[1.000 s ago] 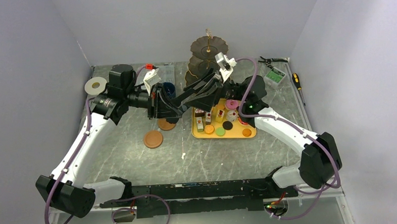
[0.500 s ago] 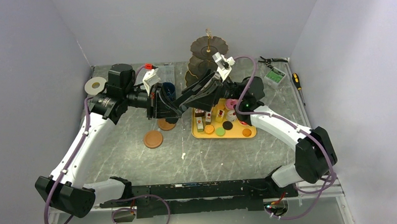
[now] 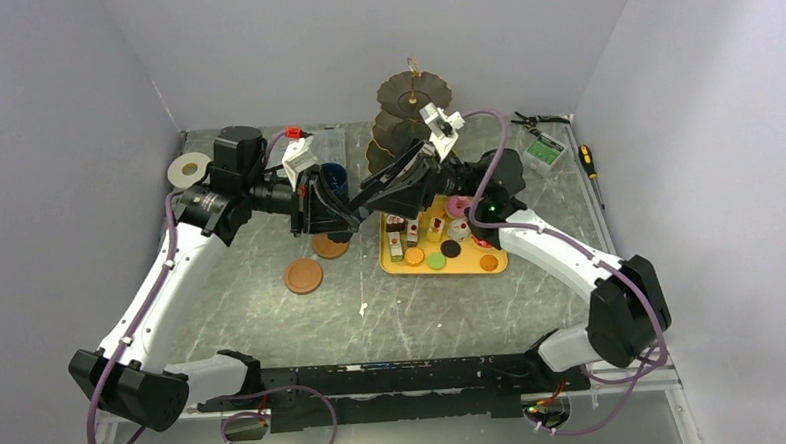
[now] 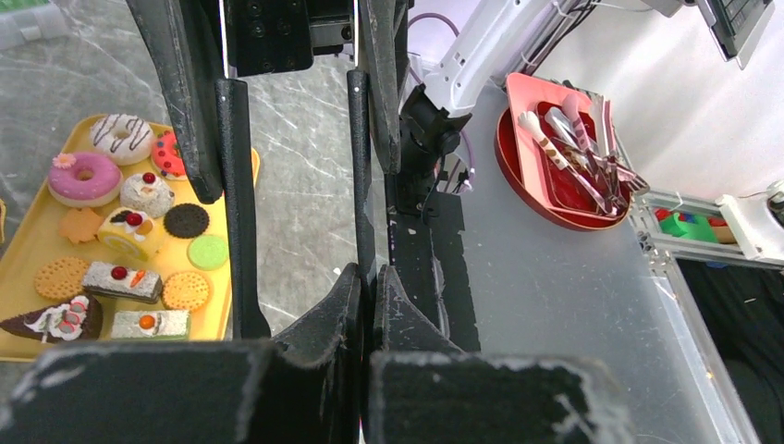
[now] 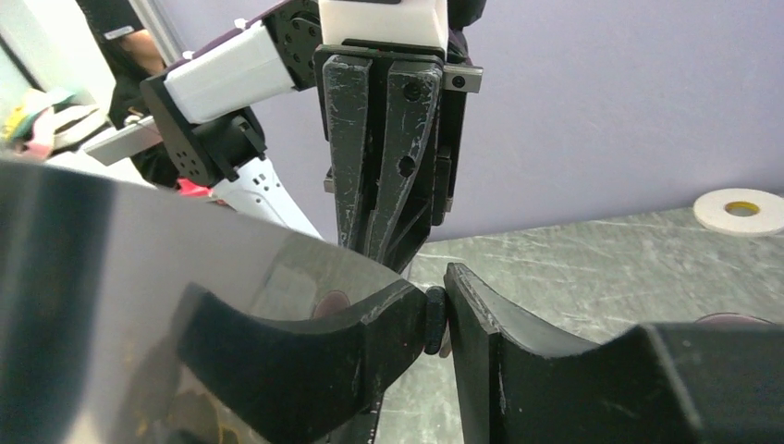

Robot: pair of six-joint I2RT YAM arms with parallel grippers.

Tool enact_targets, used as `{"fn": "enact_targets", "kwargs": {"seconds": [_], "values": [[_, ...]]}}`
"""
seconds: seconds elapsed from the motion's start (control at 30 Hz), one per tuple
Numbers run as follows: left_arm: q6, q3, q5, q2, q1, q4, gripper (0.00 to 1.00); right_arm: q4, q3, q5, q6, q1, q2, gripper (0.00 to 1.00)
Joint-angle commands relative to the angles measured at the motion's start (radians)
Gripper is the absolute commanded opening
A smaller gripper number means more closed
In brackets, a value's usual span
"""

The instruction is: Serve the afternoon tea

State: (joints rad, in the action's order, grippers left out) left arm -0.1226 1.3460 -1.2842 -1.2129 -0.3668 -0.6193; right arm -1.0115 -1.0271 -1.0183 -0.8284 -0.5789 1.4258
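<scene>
Step in hand, as we judge it: black-tipped tongs from gripper to gripper, under way.

Pose, left arm: base at 7 o'clock, elbow out toward 9, forearm turned to 3. The left gripper [image 4: 368, 280] has its fingers closed on a black tip of the tongs. The navy mug [image 3: 334, 174] stands on the counter [image 3: 273, 317] just at its 12 o'clock. One brown coaster [image 3: 330, 248] lies partly under it at 6, and the second coaster [image 3: 303, 276] lies bare at 7.

Pose, right arm: base at 5 o'clock, reaching over the yellow tray [image 3: 468, 263] toward 10, wrist beside the tiered stand [image 3: 410, 89]. The right gripper [image 5: 436, 316] has its fingers half open, tips facing the left ones. A dark sliver shows between them; pad or held piece, we cannot tell.

The pink donut [image 4: 84, 178], cake slice [image 4: 121, 280] and green macaron [image 4: 209, 252] lie on the tray. The top tier is bare.

Next, in our judgement: the left fingers open and let go of the tongs, then the right arm backs off with them.
</scene>
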Motion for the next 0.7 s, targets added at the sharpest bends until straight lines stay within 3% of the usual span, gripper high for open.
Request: {"fn": "enact_targets", "kwargs": {"seconds": [0.0,0.17,0.2,0.27,0.33,0.4,0.53,0.63,0.67], "values": [[-0.097,0.063,-0.038,0.025,-0.007,-0.043,0.03,0.212,-0.051,0.057,0.181,0.008,-0.088,0.52],[-0.155,0.071,-0.009,0.02,-0.007,-0.069,0.04,0.386,-0.069,0.131,0.286,0.007,-0.136,0.49],[-0.157,0.072,-0.003,0.019,-0.006,-0.068,0.11,0.404,-0.073,0.143,0.293,0.007,-0.139,0.48],[-0.149,0.073,0.019,0.018,-0.006,-0.059,0.4,0.424,-0.072,0.172,0.302,0.004,-0.146,0.47],[-0.141,0.075,0.036,0.018,-0.007,-0.053,0.48,0.449,-0.067,0.205,0.328,0.003,-0.158,0.46],[-0.127,0.074,0.063,0.018,-0.007,-0.037,0.63,0.47,-0.06,0.238,0.35,0.002,-0.172,0.44],[-0.136,0.074,0.14,0.031,-0.006,-0.017,0.77,0.551,-0.066,0.293,0.415,-0.001,-0.195,0.43],[-0.135,0.072,0.223,0.046,-0.006,0.008,0.93,0.649,-0.073,0.357,0.486,-0.002,-0.227,0.43],[-0.122,0.073,0.28,0.049,-0.006,0.017,0.93,0.686,-0.072,0.39,0.517,-0.004,-0.239,0.43]]}}
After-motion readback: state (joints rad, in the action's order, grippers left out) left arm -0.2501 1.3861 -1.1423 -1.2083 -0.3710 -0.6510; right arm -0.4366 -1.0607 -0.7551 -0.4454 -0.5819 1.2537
